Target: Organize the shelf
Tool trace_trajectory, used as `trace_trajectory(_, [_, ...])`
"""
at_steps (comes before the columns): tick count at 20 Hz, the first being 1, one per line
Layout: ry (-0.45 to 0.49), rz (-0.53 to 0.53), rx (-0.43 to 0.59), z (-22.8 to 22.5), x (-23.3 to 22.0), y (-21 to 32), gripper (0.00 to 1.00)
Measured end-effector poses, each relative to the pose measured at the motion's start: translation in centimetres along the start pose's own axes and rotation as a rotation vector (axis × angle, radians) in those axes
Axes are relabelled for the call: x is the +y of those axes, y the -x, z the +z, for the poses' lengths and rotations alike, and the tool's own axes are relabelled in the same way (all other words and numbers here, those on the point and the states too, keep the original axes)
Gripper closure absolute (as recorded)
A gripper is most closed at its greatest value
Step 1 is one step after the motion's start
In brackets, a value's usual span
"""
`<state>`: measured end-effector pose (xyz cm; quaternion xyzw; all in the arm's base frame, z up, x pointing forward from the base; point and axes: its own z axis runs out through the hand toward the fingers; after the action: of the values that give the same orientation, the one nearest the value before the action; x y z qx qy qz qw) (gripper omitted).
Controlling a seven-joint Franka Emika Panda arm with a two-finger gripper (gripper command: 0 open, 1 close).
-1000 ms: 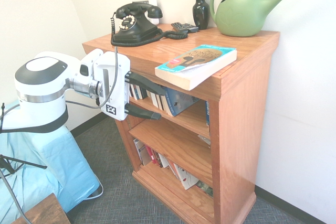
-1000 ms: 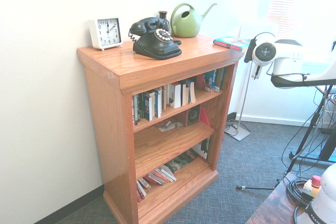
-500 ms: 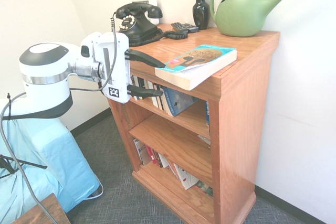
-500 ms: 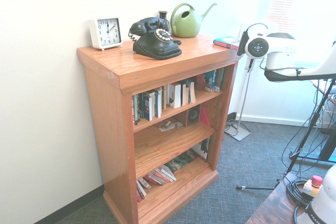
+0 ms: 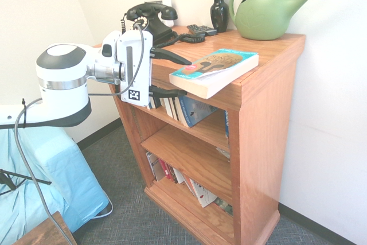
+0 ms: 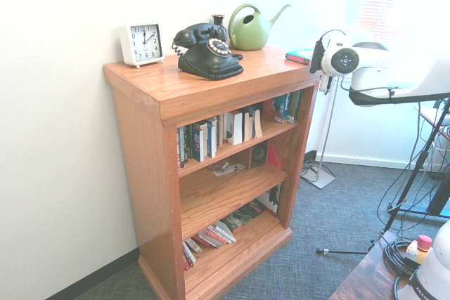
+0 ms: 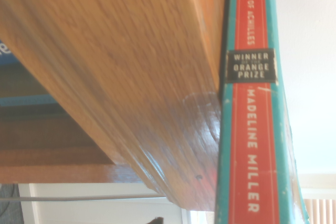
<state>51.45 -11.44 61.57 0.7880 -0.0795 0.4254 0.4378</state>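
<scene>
The shelf [image 5: 261, 113] stands against the wall. On its top, the book [image 5: 215, 71] lies flat at the front edge, overhanging it. Behind the book, along the wall, stand the telephone [image 5: 150, 24], the vase [image 5: 219, 11] and the watering can [image 5: 269, 11], with the remote [image 5: 202, 29] lying between telephone and vase. In the second exterior view, the clock [image 6: 141, 43] stands at the left end of the top, beside the telephone. Books stand in the upper tier; more lie in the lower tiers. The gripper [image 5: 178, 77] sits at the front edge beside the book, one finger above the top board, the other below it.
</scene>
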Motion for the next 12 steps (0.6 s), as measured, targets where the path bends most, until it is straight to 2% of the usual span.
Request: trace_trajectory(12, [-0.015,0.008,-0.013,4.4,0.9,0.7,0.0])
